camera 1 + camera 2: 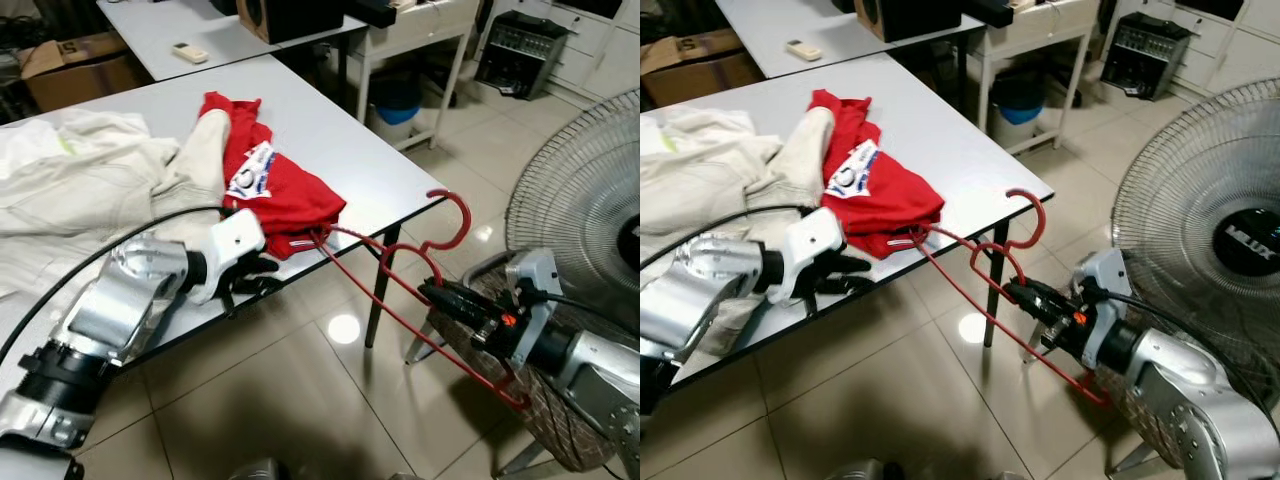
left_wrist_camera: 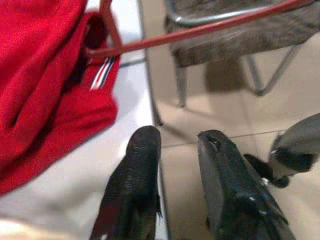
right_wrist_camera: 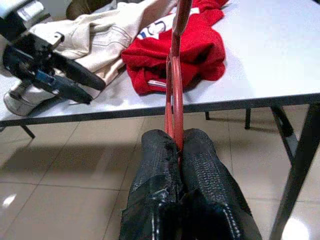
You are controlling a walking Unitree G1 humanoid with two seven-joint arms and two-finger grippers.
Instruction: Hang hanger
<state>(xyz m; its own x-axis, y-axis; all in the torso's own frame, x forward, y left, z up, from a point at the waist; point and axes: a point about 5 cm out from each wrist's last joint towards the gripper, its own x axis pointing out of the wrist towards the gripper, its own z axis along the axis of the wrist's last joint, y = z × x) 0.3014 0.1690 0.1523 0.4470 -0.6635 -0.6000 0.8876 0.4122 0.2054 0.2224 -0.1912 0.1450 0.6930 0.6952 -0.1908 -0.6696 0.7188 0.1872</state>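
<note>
A red wire hanger [image 1: 465, 214] juts out from the table's near corner over the floor. Its far end is tucked inside the red shirt [image 1: 275, 195] at the table edge. My right gripper [image 1: 426, 291] is shut on the hanger's wire below the hook, off to the right of the table, and its fingers [image 3: 159, 150] pinch the wire between them. At the table's front edge, just left of the shirt's hem, my left gripper [image 1: 256, 276] is open and holds nothing. A narrow gap separates its fingertips [image 2: 145, 145].
A beige jacket [image 1: 90, 180] covers the left part of the grey table [image 1: 340, 120]. A large standing fan [image 1: 590, 200] and a wicker seat [image 2: 225, 45] stand at the right, close behind my right arm. A second table with a remote [image 1: 190, 52] is farther back.
</note>
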